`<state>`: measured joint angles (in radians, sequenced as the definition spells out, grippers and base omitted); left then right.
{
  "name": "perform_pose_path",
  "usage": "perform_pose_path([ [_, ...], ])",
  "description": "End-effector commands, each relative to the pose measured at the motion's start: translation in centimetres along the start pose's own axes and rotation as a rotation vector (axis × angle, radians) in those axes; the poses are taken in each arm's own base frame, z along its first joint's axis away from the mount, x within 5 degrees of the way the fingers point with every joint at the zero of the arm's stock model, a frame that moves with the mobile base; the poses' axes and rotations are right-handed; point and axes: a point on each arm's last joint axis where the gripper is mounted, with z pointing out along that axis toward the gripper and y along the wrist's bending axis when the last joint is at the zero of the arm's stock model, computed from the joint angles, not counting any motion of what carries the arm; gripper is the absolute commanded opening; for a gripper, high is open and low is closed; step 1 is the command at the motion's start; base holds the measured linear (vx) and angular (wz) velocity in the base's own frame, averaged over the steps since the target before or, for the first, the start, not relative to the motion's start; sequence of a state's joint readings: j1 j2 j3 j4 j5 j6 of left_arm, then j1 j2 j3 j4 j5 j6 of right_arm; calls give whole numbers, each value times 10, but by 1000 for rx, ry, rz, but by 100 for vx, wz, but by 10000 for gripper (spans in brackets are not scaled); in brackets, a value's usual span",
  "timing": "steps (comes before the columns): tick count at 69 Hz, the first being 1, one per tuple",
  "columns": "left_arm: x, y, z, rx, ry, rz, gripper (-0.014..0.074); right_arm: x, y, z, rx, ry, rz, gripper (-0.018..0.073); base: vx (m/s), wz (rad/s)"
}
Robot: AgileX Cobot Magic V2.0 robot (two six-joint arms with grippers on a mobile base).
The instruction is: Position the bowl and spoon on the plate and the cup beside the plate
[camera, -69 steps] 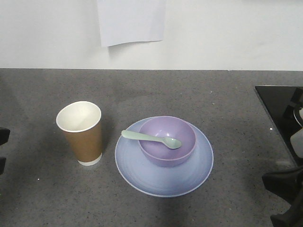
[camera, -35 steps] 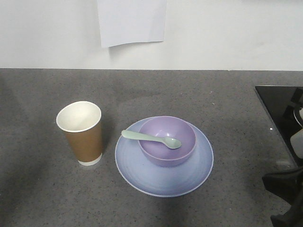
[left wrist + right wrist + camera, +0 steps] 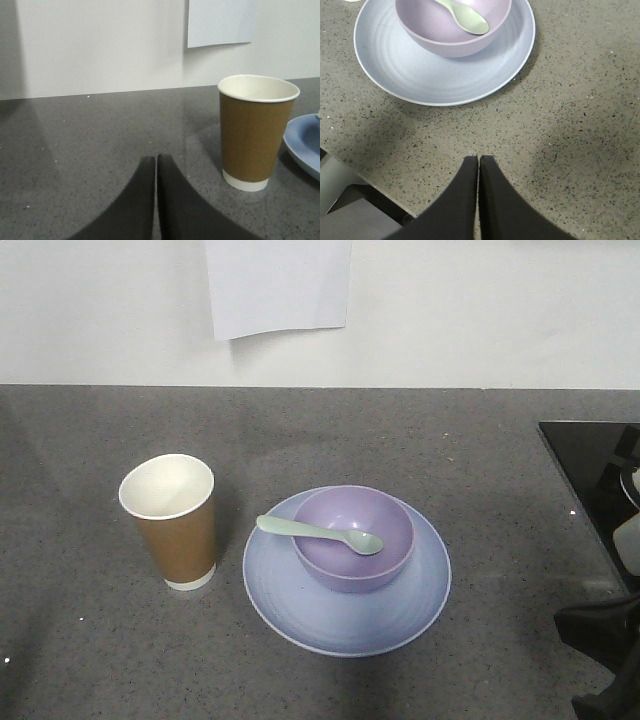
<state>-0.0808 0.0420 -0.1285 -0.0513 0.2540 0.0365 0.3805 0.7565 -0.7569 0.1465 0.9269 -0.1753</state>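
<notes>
left arm gone from left edge

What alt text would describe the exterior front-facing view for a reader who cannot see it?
A purple bowl sits on a pale blue plate, with a mint-green spoon resting across the bowl's rim. A brown paper cup stands upright beside the plate on a grey countertop.

We see a brown paper cup (image 3: 168,521), matt outside with a smooth white rolled rim. The lavender bowl (image 3: 353,536) looks like smooth plastic with a soft sheen, and the mint spoon (image 3: 319,534) matches it. The pale blue plate (image 3: 346,610) shows fine concentric ridges. The grey countertop (image 3: 480,490) looks speckled stone, matt. A sheet of white paper (image 3: 278,285) hangs on the wall.
</notes>
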Motion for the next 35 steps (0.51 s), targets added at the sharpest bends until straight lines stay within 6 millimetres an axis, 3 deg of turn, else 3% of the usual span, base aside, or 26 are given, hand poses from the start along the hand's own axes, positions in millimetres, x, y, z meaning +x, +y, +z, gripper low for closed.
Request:
perform_pose_path([
  [1,-8,1,-2,-5,-166,-14,-8,-10,0,-6,9,-74,-16,-8,0,0],
  [13,11,2,1,-11,-267,-24,-8,-9,0,-6,9,-72,-16,-8,0,0],
  [35,18,1,3,-7,-183,-46,-8,-10,0,-6,10,-73,-16,-8,0,0],
])
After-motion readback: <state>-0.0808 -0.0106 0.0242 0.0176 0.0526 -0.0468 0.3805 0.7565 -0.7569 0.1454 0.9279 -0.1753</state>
